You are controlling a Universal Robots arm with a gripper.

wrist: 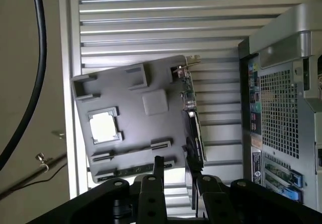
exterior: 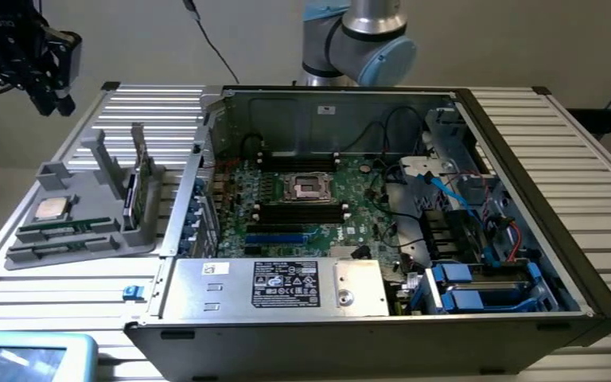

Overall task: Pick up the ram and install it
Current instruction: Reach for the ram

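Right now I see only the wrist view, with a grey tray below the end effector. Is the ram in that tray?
Observer: Yes, the ram stands on edge in the grey tray, beside the silver processor.
Operator: Is the computer case open?
Observer: Yes; it is open, and the black slots near the socket hold no green stick.
Operator: How high is the end effector?
Observer: It hangs well above the tray, touching nothing.

No text, brand or number can be read, except ROBOTIQ on the gripper. A black label (exterior: 284,284) with white print is carried on the silver power supply (exterior: 361,288) in the exterior view, but its lettering is too small to be made out. In the wrist view, stickers (wrist: 255,161) are seen on the computer case's rear panel (wrist: 282,113), likewise illegible.
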